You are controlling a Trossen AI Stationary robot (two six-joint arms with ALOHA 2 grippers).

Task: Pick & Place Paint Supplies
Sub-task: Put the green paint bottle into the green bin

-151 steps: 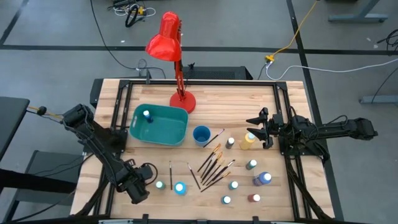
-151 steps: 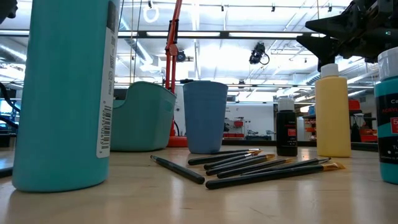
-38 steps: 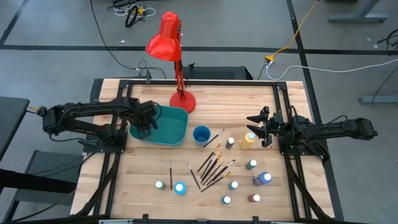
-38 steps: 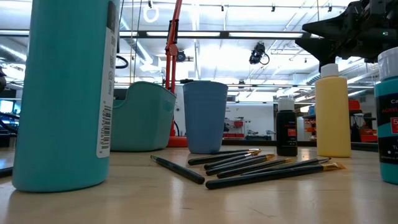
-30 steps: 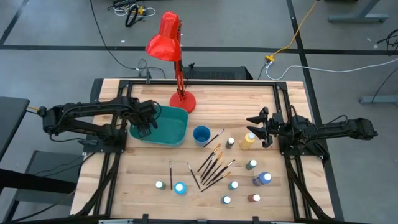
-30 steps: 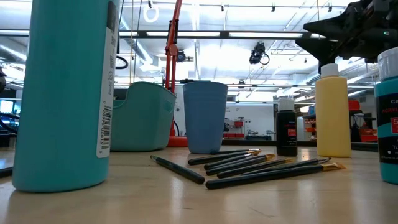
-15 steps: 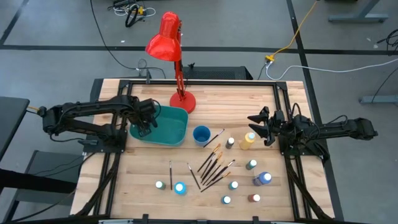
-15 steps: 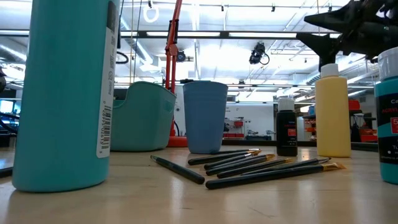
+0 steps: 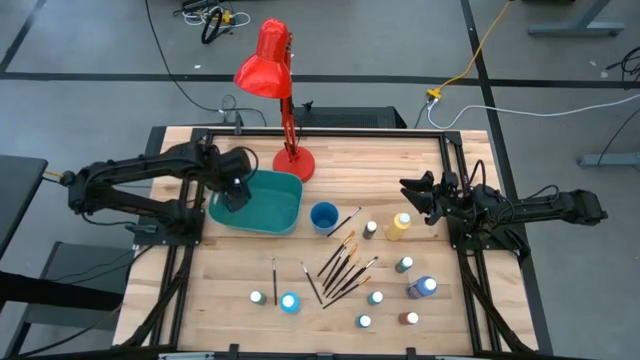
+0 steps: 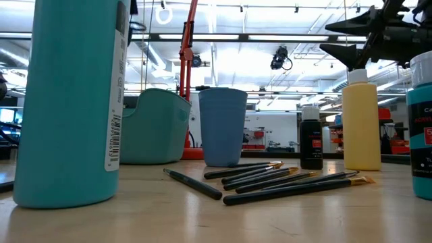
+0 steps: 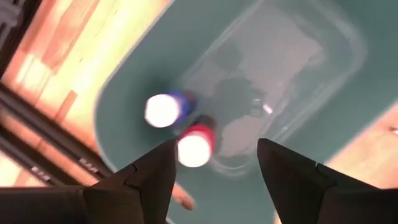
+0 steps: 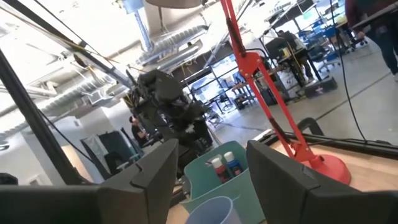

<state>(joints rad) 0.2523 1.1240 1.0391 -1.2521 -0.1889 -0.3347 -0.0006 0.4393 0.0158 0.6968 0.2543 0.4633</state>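
My left gripper (image 9: 236, 188) hovers open over the left end of the teal bin (image 9: 275, 205). Directly under it (image 11: 216, 149) two white-capped bottles stand on the bin floor, one blue (image 11: 163, 110) and one red (image 11: 194, 149). My right gripper (image 9: 412, 195) is open (image 12: 214, 155) and hangs above the taller yellow bottle (image 9: 399, 226), clear of its cap (image 10: 356, 75). Several small bottles (image 9: 375, 297) stand on the near half of the table. Dark-handled brushes (image 9: 342, 266) lie flat in a fan near the table's middle (image 10: 270, 179).
A red desk lamp stands with its base (image 9: 293, 161) at the far edge beside the bin. A small blue cup (image 9: 323, 216) stands between the bin and the yellow bottle. Two bottles (image 9: 289, 301) stand near the table's near edge on the left. A black frame borders the table.
My left gripper has risen and moved from near the table's near-left edge to over the bin's left end; the two bottles stay in the bin. My right gripper has shifted a little up and toward the far edge above the yellow bottle.
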